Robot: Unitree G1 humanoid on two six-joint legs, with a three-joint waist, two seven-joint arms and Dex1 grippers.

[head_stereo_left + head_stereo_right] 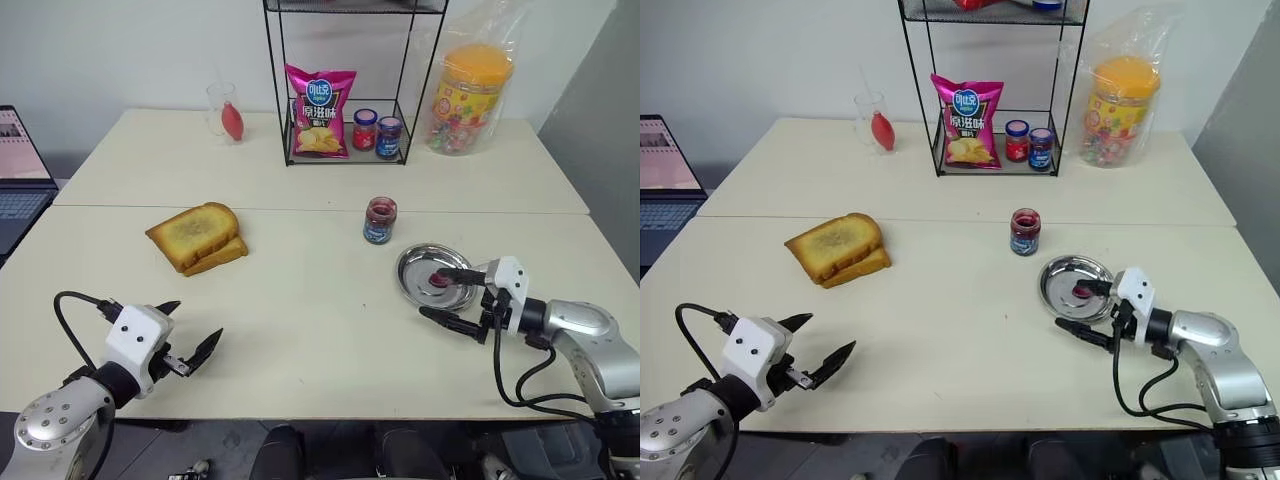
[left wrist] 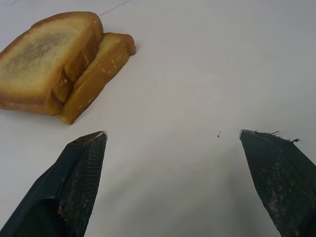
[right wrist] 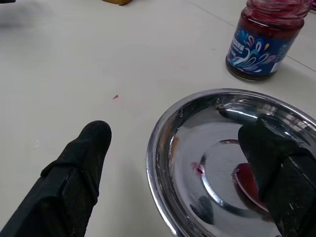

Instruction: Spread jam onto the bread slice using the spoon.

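Jam (image 1: 380, 216) is seen in an open glass jar near the table's middle, just beyond a steel dish (image 1: 415, 262) smeared red. Two bread slices (image 1: 196, 237) are stacked to the far left. The right gripper (image 1: 447, 294) is held wide open, empty, astride the dish's near rim; the left gripper (image 1: 190, 332) is spread wide, empty, over bare table (image 1: 300, 330).
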